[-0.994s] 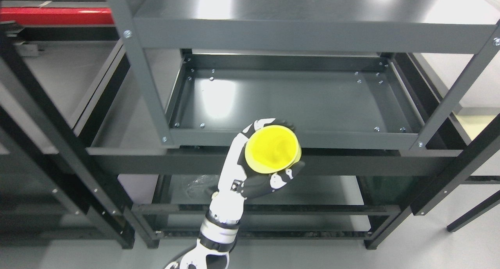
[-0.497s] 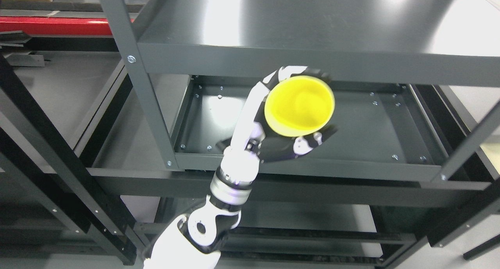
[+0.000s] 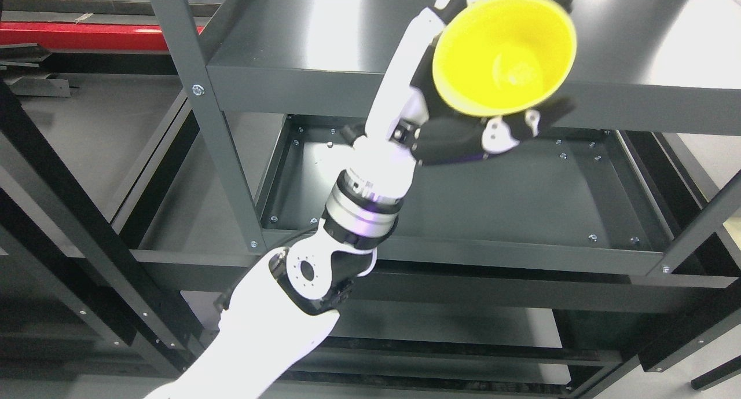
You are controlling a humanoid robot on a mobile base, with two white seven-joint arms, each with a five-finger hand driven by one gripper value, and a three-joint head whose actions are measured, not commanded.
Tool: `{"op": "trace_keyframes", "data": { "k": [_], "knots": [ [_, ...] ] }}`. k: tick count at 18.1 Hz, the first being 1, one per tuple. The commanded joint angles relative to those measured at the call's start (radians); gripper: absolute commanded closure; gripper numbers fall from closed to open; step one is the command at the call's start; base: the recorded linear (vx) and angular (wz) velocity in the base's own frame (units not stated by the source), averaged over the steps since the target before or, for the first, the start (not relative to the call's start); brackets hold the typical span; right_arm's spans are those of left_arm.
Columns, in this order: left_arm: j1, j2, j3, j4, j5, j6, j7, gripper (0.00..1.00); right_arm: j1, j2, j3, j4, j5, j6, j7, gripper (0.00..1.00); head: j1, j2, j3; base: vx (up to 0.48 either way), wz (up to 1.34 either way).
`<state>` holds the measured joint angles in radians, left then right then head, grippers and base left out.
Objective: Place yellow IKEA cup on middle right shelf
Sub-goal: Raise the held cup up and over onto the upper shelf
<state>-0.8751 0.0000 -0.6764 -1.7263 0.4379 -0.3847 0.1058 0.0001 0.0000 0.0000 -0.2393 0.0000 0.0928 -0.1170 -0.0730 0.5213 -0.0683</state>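
The yellow cup is upright with its mouth facing me, gripped in my left hand. Dark fingers curl round its far side and the thumb presses its near side. The arm rises from the lower left. The cup hangs high in the head view, in front of the top shelf's front edge. The middle shelf, a dark tray with a raised rim, lies below and behind the hand with nothing visible on it. My right hand is out of view.
A grey upright post stands left of the arm. Below is a lower shelf. Another dark rack stands at the left, with a red bar behind it. Pale floor shows at the right.
My left arm has lifted the cup up and to the right, from the middle shelf's front rail to top-shelf height. The view has shifted a little too.
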Motion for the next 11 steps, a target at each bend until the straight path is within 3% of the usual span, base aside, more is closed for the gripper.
{"op": "trace_keyframes", "data": {
  "k": [1,7,11],
  "knots": [
    [-0.209,0.017,-0.02,-0.012,0.171,0.14,0.096,1.0,0.014,-0.017,0.017,0.0,-0.025,0.001,0.0,0.01,0.0,0.0,0.0,0.0,0.0],
    [-0.311,0.017,0.018,0.057,0.402,0.594,0.276,1.0,0.014,-0.017,0.017,0.0,-0.025,0.001,0.0,0.01,0.0,0.0,0.0,0.0,0.0],
    [-0.35,0.017,0.064,0.2,0.476,0.768,0.278,1.0,0.014,-0.017,0.017,0.0,-0.025,0.001,0.0,0.01,0.0,0.0,0.0,-0.005,0.0]
  ]
}}
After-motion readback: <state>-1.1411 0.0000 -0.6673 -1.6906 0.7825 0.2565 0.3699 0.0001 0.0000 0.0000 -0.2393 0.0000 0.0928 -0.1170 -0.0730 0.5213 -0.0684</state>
